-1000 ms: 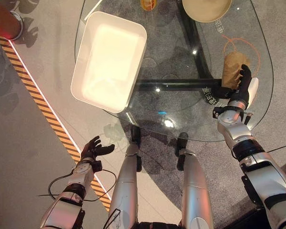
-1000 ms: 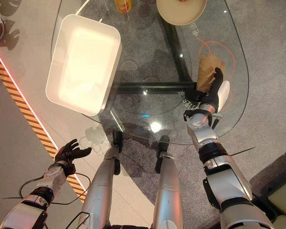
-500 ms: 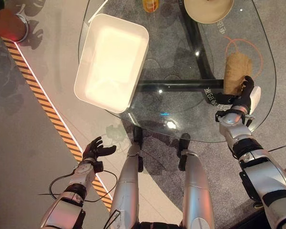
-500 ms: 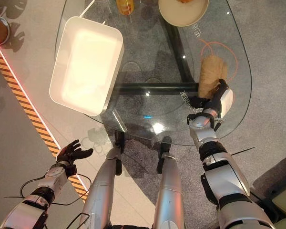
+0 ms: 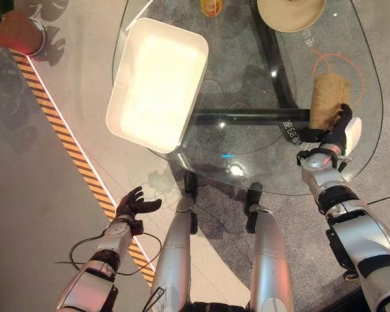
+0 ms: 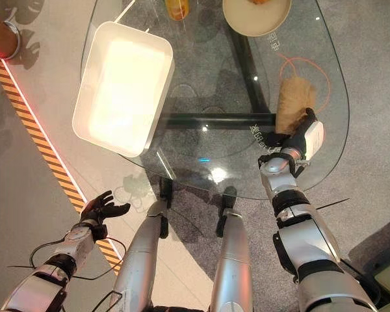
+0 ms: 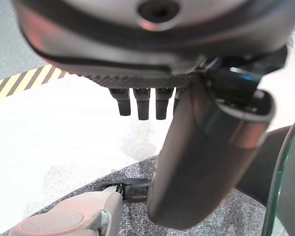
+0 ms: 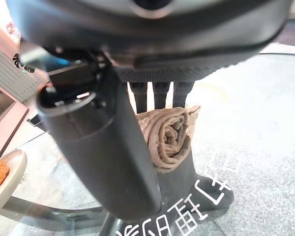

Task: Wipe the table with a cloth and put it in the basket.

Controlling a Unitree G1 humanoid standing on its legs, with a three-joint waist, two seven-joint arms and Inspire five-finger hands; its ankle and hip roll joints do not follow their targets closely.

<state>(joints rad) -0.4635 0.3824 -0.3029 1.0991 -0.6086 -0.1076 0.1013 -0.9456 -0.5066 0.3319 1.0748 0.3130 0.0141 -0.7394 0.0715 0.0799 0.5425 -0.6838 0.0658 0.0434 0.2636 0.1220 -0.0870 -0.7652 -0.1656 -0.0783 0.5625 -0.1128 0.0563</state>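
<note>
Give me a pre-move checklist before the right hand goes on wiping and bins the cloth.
1. Cloth under right hand: ok. The right hand rests on the near end of the rolled brown cloth.
2. Firm grasp: not ok. In the right wrist view the fingers lie straight on the cloth, not curled round it.
3. Cloth on glass table: ok, near its right edge.
4. White basket free to receive: ok, on the table's left side, nothing visible inside.
5. Obstacles: cannot tell; bowl and orange item sit at the far edge.
6. Left hand clear: ok, open, out beside the table.
</note>
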